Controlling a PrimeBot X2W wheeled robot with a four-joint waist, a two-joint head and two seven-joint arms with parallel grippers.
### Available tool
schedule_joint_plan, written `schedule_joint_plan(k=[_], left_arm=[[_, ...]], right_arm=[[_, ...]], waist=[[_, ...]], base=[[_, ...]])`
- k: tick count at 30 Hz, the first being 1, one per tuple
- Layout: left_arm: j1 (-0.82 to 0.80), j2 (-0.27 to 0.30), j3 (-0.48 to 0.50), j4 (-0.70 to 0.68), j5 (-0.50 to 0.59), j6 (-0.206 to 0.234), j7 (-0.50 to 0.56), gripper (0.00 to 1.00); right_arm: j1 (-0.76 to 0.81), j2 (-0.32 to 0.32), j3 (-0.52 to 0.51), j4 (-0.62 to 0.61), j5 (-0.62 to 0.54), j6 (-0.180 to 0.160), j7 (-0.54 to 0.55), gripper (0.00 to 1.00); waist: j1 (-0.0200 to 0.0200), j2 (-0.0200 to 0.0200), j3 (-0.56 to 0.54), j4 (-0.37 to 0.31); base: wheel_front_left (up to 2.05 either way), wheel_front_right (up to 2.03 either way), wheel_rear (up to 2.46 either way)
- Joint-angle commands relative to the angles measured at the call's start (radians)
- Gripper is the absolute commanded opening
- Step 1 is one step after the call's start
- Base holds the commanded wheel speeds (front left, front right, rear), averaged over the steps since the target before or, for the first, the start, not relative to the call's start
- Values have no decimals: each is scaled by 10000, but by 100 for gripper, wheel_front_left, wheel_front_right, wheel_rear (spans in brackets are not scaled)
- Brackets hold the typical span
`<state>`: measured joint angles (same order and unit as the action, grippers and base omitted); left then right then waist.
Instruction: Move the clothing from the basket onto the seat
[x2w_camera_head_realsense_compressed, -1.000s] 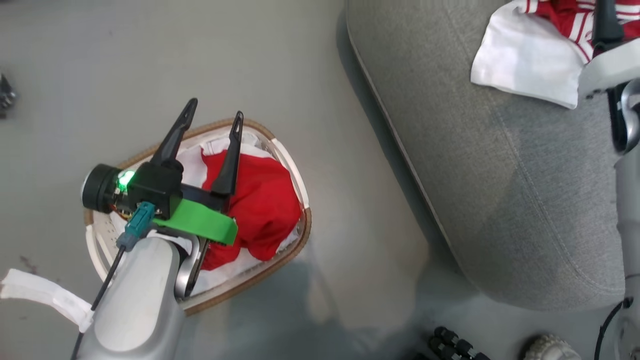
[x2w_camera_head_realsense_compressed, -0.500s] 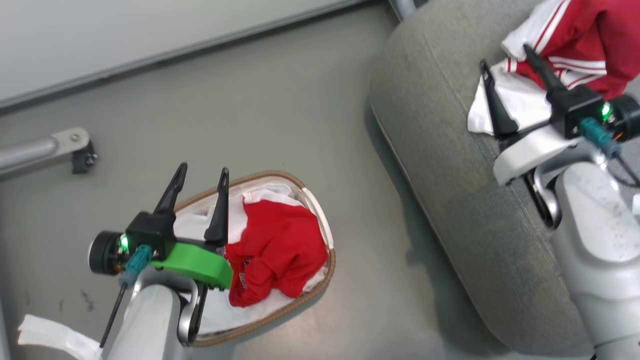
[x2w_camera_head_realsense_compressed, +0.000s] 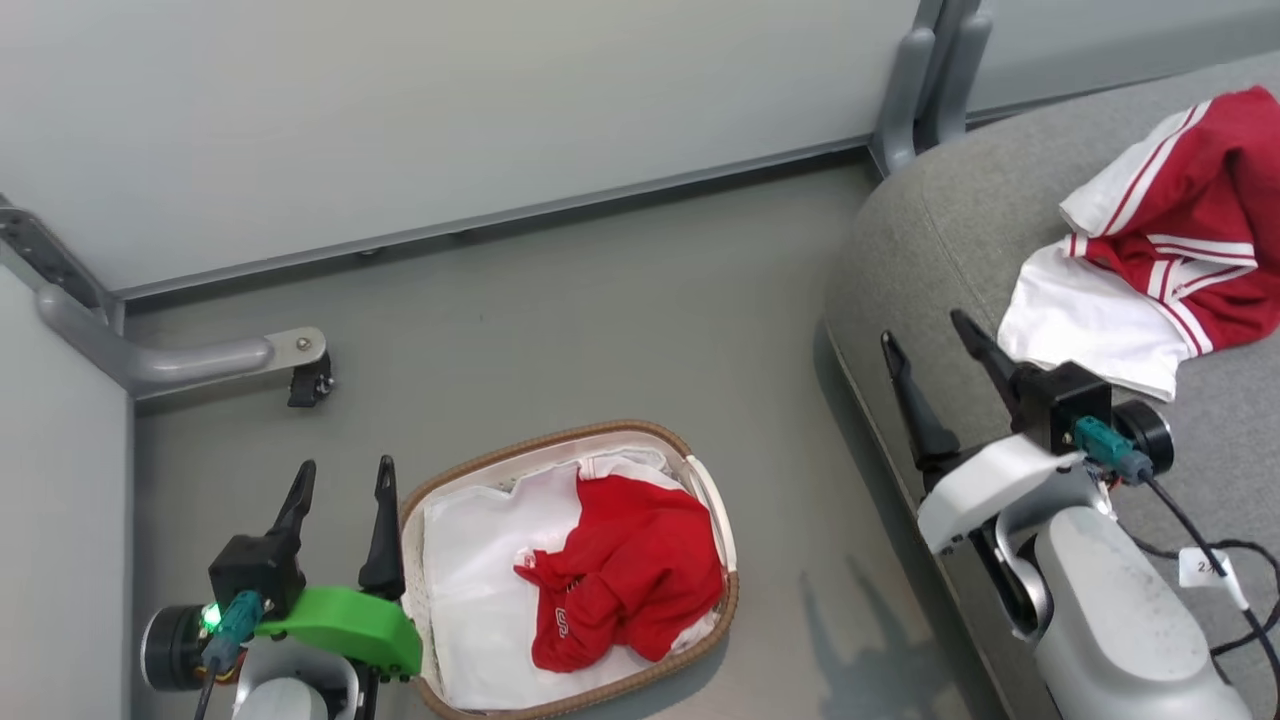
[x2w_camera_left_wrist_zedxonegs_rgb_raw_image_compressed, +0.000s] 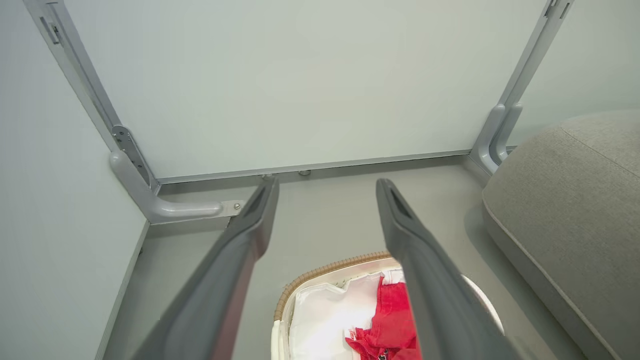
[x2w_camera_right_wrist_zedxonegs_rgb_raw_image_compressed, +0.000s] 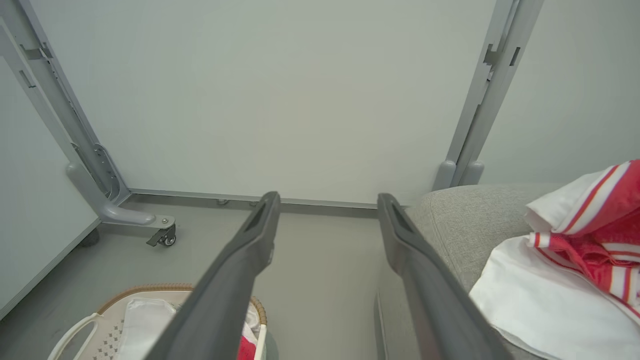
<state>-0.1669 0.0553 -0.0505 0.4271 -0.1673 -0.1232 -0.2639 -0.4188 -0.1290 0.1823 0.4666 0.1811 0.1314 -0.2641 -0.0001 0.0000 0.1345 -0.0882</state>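
Presently both hands are recorded as wide open and empty. In the head view the left hand (x2w_camera_head_realsense_compressed: 345, 468) is seen just to the left of the basket (x2w_camera_head_realsense_compressed: 560, 434), over the floor (x2w_camera_head_realsense_compressed: 600, 320), with its fingers parted and nothing between them. The right hand (x2w_camera_head_realsense_compressed: 922, 328) is held over the left edge of the seat (x2w_camera_head_realsense_compressed: 930, 230), fingers likewise spread and clear of any cloth.

One red jersey (x2w_camera_head_realsense_compressed: 630, 570) is noted crumpled in the right half of the basket, lying on the white liner sheet (x2w_camera_head_realsense_compressed: 480, 590). Pale lettering on it is made out in the head view. A second jersey (x2w_camera_head_realsense_compressed: 1190, 220), red with white panels and striped trim, is laid on the seat, near the right hand but apart from it.

In the left wrist view the far end of the basket (x2w_camera_left_wrist_zedxonegs_rgb_raw_image_compressed: 325, 266) is taken in between the fingers. Part of the red jersey (x2w_camera_left_wrist_zedxonegs_rgb_raw_image_compressed: 392, 320) is seen there, and the rest is covered by a finger (x2w_camera_left_wrist_zedxonegs_rgb_raw_image_compressed: 430, 290).

In the right wrist view the striped trim of the second jersey (x2w_camera_right_wrist_zedxonegs_rgb_raw_image_compressed: 595, 230) is given more plainly. A castor (x2w_camera_right_wrist_zedxonegs_rgb_raw_image_compressed: 164, 240) under a grey frame foot is resolved, and the basket (x2w_camera_right_wrist_zedxonegs_rgb_raw_image_compressed: 150, 288) is caught at lower left.
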Motion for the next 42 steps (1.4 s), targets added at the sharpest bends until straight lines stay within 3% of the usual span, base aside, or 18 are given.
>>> schedule_joint_plan(k=[1, 10, 18, 27, 42], left_arm=[[261, 1, 141, 44, 97, 79, -9, 100], [1215, -33, 617, 65, 58, 226, -9, 100], [1751, -34, 500, 53, -203, 468, -9, 100], [1689, -36, 180, 206, -202, 377, -9, 100], [-480, -29, -1691, 858, -554, 7, -9, 100]], right_arm=[[343, 49, 15, 3, 34, -14, -5, 100], [1553, 401, -78, 65, 129, -14, -5, 100], [2071, 566, -152, 57, 42, -14, -5, 100], [1983, 621, -52, 1, 4, -14, -5, 100], [333, 724, 280, -1036, 49, -14, -5, 100]], waist=[[1, 0, -603, 525], [1, 0, -1079, 662], [1, 0, -1174, 664], [1, 0, -1051, 602], [1, 0, 1551, -496]], base=[[0, 0, 0], [0, 0, 0], [0, 0, 0], [0, 0, 0], [0, 0, 0]])
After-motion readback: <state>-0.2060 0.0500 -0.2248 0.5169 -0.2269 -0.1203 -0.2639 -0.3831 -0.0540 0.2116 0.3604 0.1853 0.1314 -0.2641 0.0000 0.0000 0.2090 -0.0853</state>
